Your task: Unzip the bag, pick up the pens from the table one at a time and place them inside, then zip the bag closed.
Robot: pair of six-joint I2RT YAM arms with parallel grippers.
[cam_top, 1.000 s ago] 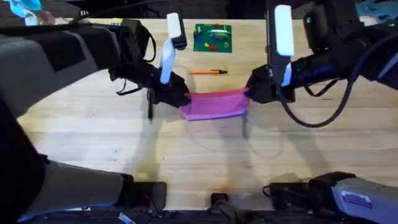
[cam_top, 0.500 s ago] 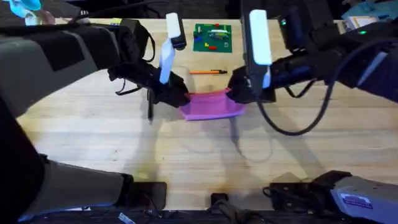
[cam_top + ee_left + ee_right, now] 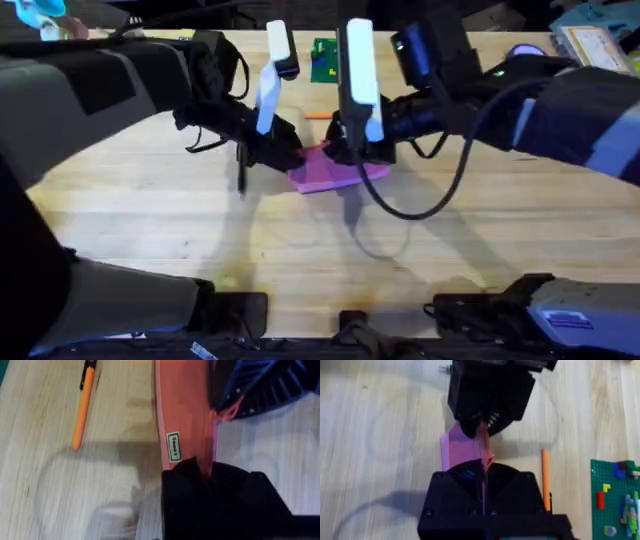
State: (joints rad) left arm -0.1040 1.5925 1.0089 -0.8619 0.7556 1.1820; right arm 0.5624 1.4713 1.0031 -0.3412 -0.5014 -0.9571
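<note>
At the middle of the surface (image 3: 150, 215) the pink bag (image 3: 325, 175) lies between my two arms. My left pincer (image 3: 288, 157) is clamped on its left end, beside the small green label (image 3: 173, 446). My right pincer (image 3: 345, 150) is closed on the bag's top edge, close to the left one. One orange pen (image 3: 83, 407) lies just beyond the bag, near the green board (image 3: 615, 497).
</note>
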